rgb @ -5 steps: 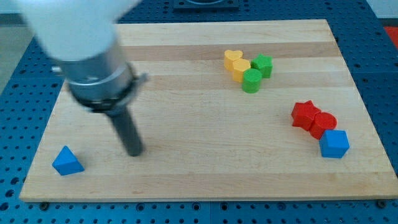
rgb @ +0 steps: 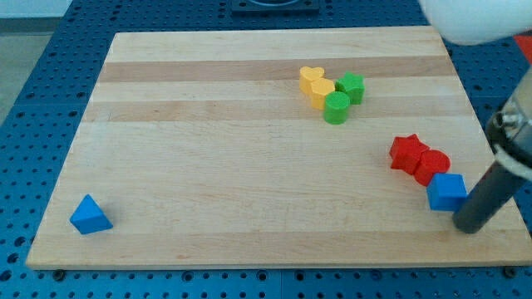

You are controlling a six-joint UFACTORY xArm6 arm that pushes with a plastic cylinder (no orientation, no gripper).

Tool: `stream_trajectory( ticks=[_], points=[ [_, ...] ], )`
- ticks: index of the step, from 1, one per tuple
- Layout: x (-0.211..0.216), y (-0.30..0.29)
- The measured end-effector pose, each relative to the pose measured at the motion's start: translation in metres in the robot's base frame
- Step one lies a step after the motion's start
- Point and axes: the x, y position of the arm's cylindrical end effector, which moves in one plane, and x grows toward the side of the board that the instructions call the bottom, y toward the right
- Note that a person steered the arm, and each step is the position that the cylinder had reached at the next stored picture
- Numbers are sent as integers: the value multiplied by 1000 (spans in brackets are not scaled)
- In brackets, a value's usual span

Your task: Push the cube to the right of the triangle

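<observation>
The blue cube [rgb: 447, 192] sits near the board's right edge, low in the view, touching the red blocks above it. The blue triangle [rgb: 90, 215] lies far away at the board's lower left corner. My tip [rgb: 468, 226] is on the board just right of and below the cube, very close to its lower right corner; I cannot tell whether it touches. The rod slants up to the right towards the arm's body at the view's right edge.
A red star [rgb: 406, 152] and a red cylinder-like block [rgb: 431, 164] sit just above the cube. Two yellow blocks [rgb: 317, 85] and two green blocks [rgb: 342, 97] cluster near the top centre. The board's right edge [rgb: 480, 141] is close to the cube.
The arm has swept from the board's left side, near the triangle, across to the far right beside the cube. No block has moved.
</observation>
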Motion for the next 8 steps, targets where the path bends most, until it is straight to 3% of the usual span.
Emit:
stream_trajectory(
  ticks=[3,8],
  points=[
    [-31,6],
    [-38,-138]
  ],
)
